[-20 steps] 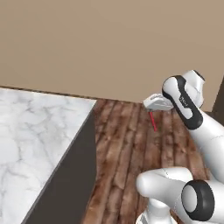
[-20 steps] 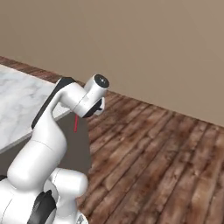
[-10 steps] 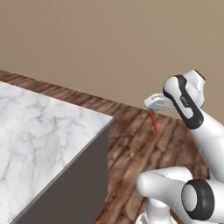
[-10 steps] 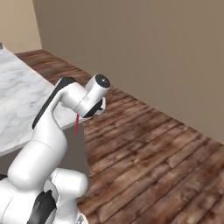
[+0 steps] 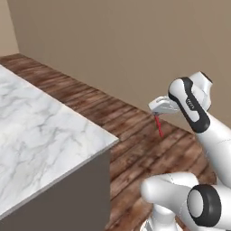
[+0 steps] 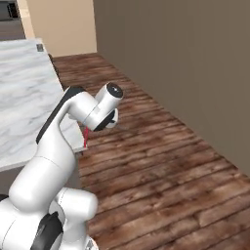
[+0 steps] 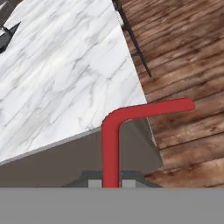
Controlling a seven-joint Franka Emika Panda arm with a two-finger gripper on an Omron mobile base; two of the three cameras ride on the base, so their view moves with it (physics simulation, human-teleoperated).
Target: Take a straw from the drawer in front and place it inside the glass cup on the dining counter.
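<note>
- Straw (image 5: 159, 126) is hanging from our gripper (image 5: 157, 111), which we are holding clamped on its upper end; the red stick is pointing down toward the wooden floor (image 5: 135, 131) in the left base view.
- We are seeing the same straw (image 6: 85, 136) in the right base view, under the hand, just beside the near edge of the table (image 6: 29, 97).
- In the hand view the straw (image 7: 114, 131) is rising between the finger tips and then bending sideways, so it is looking like an L; its long part is running along the axis of our gripper.
- We are carrying the straw in the air over the floor, off the corner of the white marble table (image 5: 40, 135), and it is not touching anything else.
- From our gripper the marble top is lying to the left in the left base view, and in the hand view its corner (image 7: 78, 78) is lying ahead of the finger tips.
- We cannot make out the glass cup on the part of the table that we are seeing, so we cannot tell which way it is lying from our gripper.
- We are judging that the coming move is turning on bringing the hand over the marble and keeping the straw upright, so that its lower end is pointing down when the cup's mouth is under it.
</note>
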